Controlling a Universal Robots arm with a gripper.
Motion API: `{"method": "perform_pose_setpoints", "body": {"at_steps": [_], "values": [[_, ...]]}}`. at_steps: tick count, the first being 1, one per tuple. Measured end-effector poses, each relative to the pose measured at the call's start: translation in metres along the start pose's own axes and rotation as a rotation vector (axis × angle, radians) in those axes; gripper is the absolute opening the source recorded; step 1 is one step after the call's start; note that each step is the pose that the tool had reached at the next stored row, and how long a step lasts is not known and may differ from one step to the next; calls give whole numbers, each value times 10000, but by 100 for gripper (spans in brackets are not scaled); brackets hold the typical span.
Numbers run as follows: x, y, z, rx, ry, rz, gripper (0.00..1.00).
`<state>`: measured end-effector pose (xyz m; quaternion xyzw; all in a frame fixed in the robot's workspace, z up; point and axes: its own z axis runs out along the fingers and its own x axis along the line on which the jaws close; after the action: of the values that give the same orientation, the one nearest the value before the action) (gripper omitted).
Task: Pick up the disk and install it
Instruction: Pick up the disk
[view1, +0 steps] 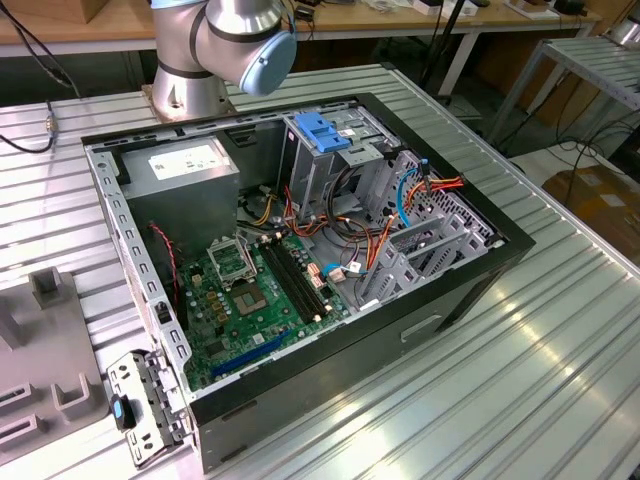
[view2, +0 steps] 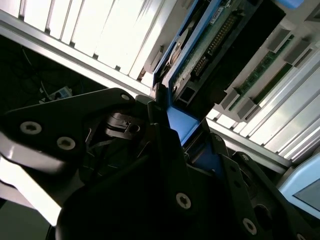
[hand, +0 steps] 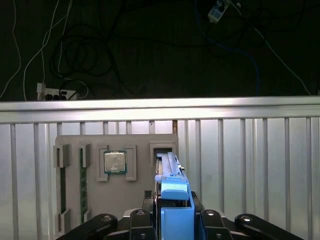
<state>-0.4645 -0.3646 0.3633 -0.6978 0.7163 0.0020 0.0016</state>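
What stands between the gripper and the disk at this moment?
Nothing visible. In the first wrist view the gripper sits astride the disk at its blue end, and the disk is held up above the grey tray.

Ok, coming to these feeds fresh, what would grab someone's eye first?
In the first wrist view, the bright blue rail of the disk stands out. The disk is held up above the grey parts tray, with the gripper closed on it. In the exterior view, it is the open computer case on the ribbed metal table, its green motherboard exposed.
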Motion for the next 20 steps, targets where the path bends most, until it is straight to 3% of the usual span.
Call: {"method": "perform_pose_setpoints", "body": {"at_steps": [8,20], "values": [[0,0,-45,-2,0,0,37],[-1,0,-245,0,0,0,37]]}}
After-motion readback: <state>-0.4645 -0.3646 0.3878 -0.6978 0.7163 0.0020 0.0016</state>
